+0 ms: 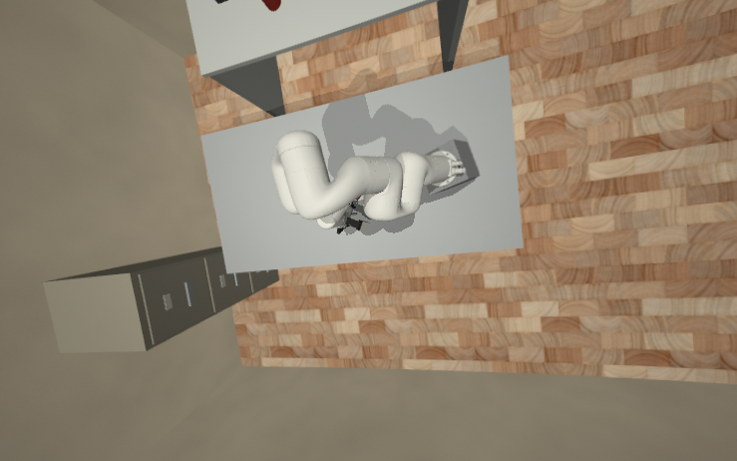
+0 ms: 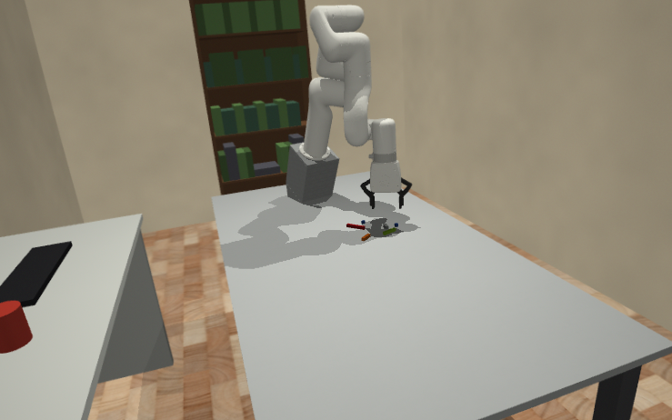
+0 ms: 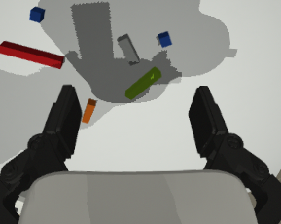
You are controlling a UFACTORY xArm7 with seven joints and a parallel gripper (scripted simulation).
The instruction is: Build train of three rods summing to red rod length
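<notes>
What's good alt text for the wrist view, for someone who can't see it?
Open black pincer above a pale table, nothing between its fingers. Beyond it lie scattered, unjoined rods: red at left, orange near the left finger, lime and grey around the middle, and two short blue ones at the top.
</notes>
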